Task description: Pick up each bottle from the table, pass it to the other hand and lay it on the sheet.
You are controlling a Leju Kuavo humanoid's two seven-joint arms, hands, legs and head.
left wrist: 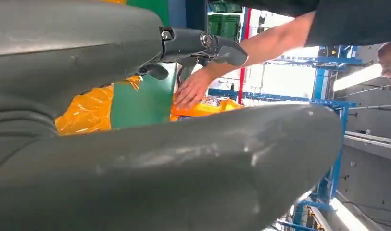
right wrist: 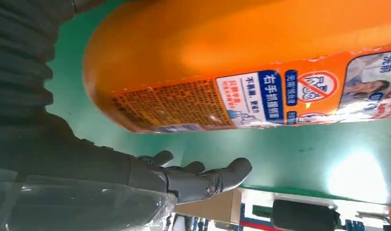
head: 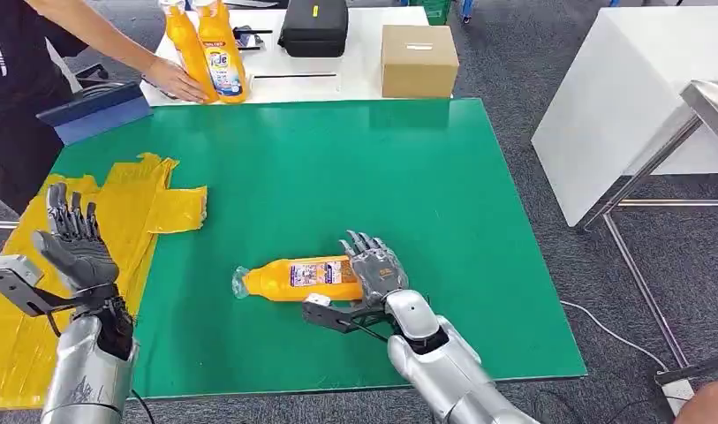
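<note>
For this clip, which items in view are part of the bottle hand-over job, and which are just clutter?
Part of the job:
- orange plastic bottle lying on the green mat, at the right hand
- two upright orange bottles under a person's hand
- crumpled yellow plastic sheet
- left hand, raised, fingers apart

Just lying about:
- brown cardboard box
- black case
- blue tray

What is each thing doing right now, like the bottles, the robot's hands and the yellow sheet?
Bottle on green mat: lying on its side.
Right hand: at the bottle's base, grip unclear.
Left hand: raised, fingers spread, holding nothing.
Yellow sheet: crumpled, no bottle on it.
Two far bottles: upright, person's hand touching them.
</note>
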